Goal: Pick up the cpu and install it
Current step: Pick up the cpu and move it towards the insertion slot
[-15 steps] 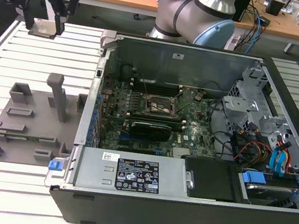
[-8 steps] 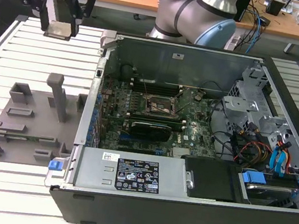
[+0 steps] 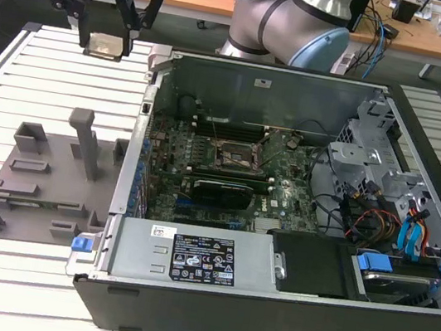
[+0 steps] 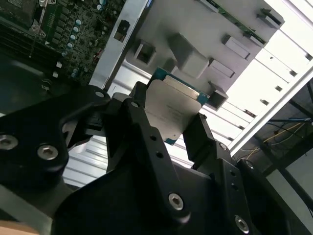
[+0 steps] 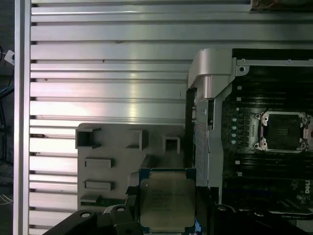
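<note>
My gripper (image 3: 106, 40) hangs high above the slatted table at the exterior view's left, beyond the grey tray, and is shut on the cpu (image 3: 106, 47). The cpu (image 4: 172, 111) is a flat square chip with a pale silvery top, clamped between the black fingers (image 4: 142, 132) in both wrist views, with its metal face (image 5: 167, 201) toward the first wrist camera. The dark square socket (image 3: 235, 156) lies open on the motherboard inside the computer case, to the exterior view's right of the gripper. The same socket (image 5: 282, 130) is in the first wrist view.
A grey plastic tray (image 3: 42, 179) with upright posts lies on the slatted table (image 3: 14, 91) left of the open computer case (image 3: 282, 200). The case's raised metal wall (image 3: 145, 120) stands between tray and motherboard. The arm's base (image 3: 289, 21) is behind the case.
</note>
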